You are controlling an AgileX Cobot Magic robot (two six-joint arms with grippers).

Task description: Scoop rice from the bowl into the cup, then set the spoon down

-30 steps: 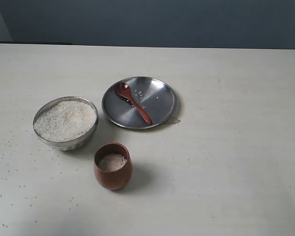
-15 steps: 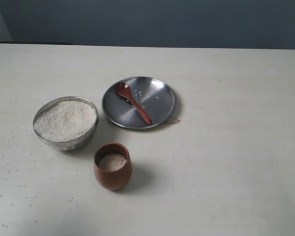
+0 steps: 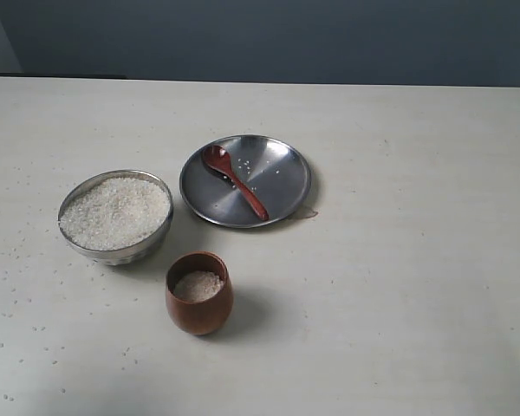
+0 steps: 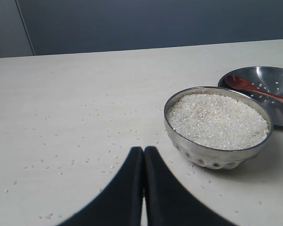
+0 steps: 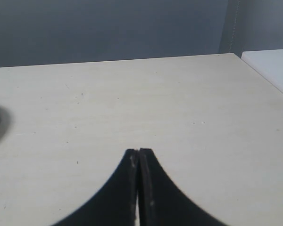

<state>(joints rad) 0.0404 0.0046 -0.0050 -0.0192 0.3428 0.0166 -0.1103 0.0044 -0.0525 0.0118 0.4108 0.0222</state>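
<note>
While my left gripper (image 4: 143, 151) and right gripper (image 5: 138, 153) hang with jaws pressed together on nothing, a pale table (image 3: 399, 303) dotted with stray grains runs back to a dark blue-grey wall (image 3: 286, 39). I count one bowl (image 3: 113, 253) full of rice (image 3: 114, 211), one cup (image 3: 198, 314) near it, and one spoon (image 3: 235, 181) lying on one plate (image 3: 282, 169).

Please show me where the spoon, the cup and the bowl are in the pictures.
spoon (image 3: 241, 189): exterior view, the middle of its handle.
cup (image 3: 199, 314): exterior view, its outer wooden wall.
bowl (image 4: 203, 157): left wrist view, its outer steel wall.
</note>
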